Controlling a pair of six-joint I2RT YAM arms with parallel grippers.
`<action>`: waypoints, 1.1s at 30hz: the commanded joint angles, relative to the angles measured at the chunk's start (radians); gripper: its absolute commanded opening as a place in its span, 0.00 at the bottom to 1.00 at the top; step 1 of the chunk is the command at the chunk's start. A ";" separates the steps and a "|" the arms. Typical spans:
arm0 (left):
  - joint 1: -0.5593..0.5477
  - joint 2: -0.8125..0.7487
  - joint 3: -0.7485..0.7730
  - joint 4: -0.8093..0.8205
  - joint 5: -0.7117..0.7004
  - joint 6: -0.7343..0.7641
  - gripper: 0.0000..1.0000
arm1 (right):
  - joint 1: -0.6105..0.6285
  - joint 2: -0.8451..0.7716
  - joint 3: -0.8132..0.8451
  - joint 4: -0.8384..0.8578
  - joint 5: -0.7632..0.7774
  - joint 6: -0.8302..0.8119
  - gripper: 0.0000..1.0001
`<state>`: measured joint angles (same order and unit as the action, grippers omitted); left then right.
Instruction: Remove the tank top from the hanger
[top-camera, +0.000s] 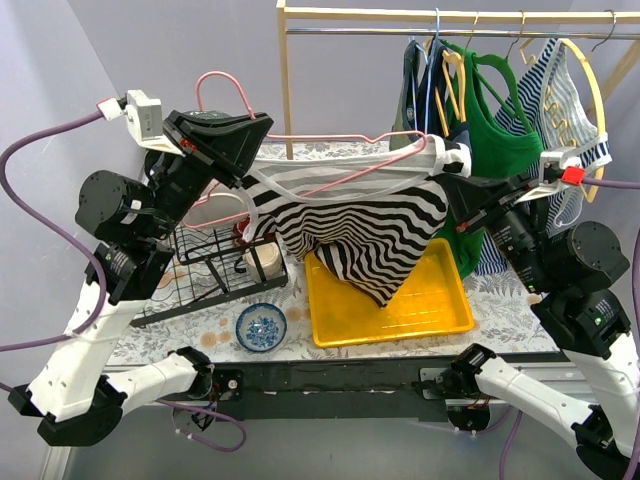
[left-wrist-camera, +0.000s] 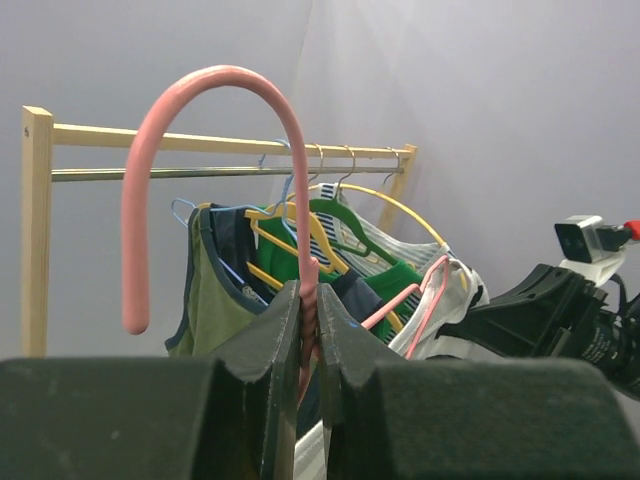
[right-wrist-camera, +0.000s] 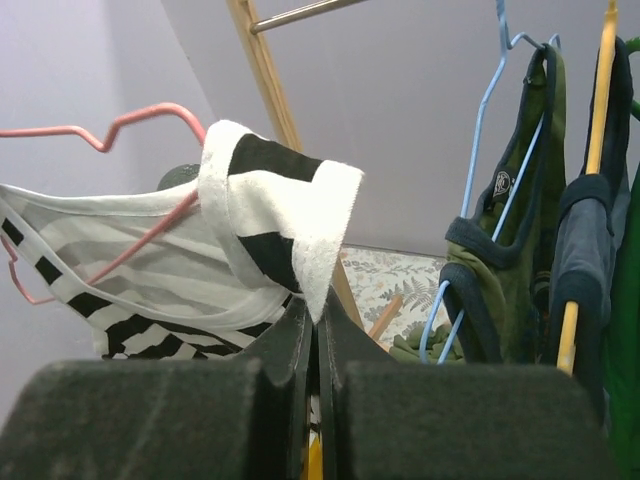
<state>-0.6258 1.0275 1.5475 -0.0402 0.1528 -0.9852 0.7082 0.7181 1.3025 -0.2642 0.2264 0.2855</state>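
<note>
Top external: black-and-white striped tank top sags from pink hanger, hem drooping over yellow tray at 6 o'clock. Left gripper at 11 o'clock pinches hanger neck. Right gripper at 3 o'clock is clamped on white-trimmed fabric, prob. a strap.

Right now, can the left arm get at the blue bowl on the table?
Probably not. Nothing covers the blue bowl, but the left fingers are shut on the pink hanger, up in the air; they would have to let go first.
</note>
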 joint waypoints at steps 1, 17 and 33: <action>0.001 -0.036 -0.009 0.034 0.033 -0.088 0.00 | -0.001 -0.009 -0.022 0.036 -0.022 -0.005 0.01; 0.001 0.006 -0.029 0.385 0.176 -0.372 0.00 | -0.001 0.040 -0.144 0.019 -0.358 -0.020 0.01; 0.001 -0.041 -0.181 0.815 0.202 -0.681 0.00 | -0.001 0.066 -0.181 -0.040 -0.202 -0.101 0.01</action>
<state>-0.6258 1.0100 1.4086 0.5751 0.3340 -1.5623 0.7078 0.7872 1.1477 -0.3080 -0.0902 0.2272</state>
